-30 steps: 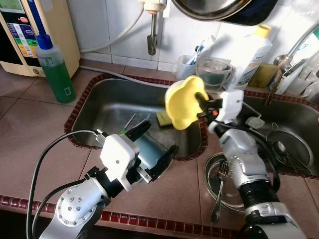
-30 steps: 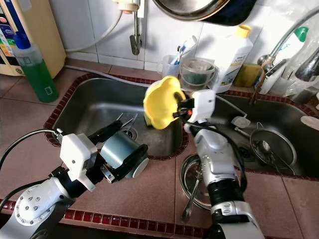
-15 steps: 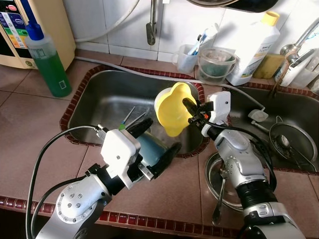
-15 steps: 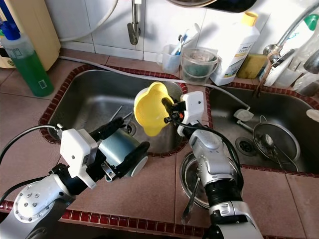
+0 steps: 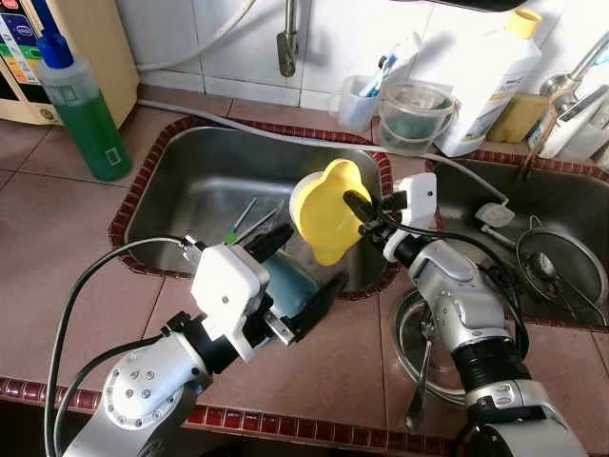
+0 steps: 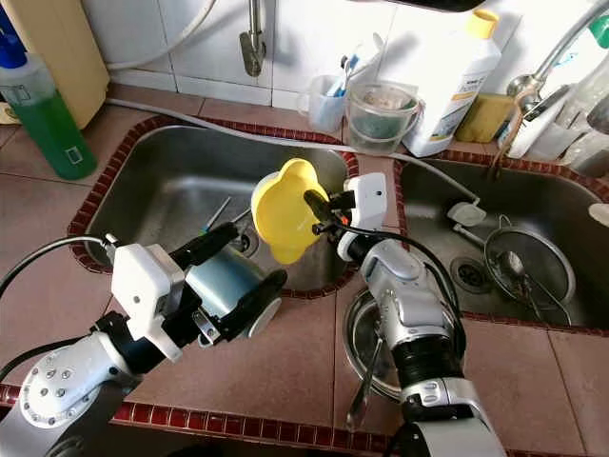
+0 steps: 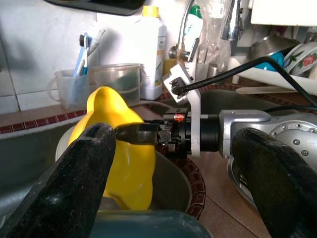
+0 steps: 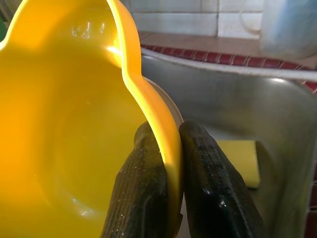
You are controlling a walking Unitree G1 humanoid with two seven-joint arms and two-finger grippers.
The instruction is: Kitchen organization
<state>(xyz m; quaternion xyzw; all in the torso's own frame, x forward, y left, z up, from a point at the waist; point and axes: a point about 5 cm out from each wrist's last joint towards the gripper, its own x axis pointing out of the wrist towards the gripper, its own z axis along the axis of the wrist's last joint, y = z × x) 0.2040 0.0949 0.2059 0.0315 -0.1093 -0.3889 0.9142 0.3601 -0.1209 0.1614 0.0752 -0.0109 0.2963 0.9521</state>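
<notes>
My right gripper [image 5: 354,205] is shut on the rim of a yellow lobed bowl [image 5: 322,208], holding it tilted above the right part of the left sink basin [image 5: 181,181]. In the right wrist view both fingers [image 8: 141,188] pinch the bowl's edge [image 8: 64,124], with a yellow sponge [image 8: 242,153] lying in the basin beyond. My left gripper [image 5: 309,259] holds a blue-grey cup [image 5: 285,281] on its side between its fingers, over the basin's front rim. The bowl hangs just past the cup's side in the left wrist view.
A green soap bottle [image 5: 86,109] stands at the back left. Plastic cups [image 5: 409,114] and a white bottle [image 5: 485,81] line the back wall. A steel bowl with a spoon [image 5: 419,333] sits on the counter under my right arm. The right basin holds a strainer [image 5: 557,271].
The camera has tilted down. My right gripper has brought the yellow bowl lower and a little left, closer to the cup. The left gripper with the cup has hardly moved.
</notes>
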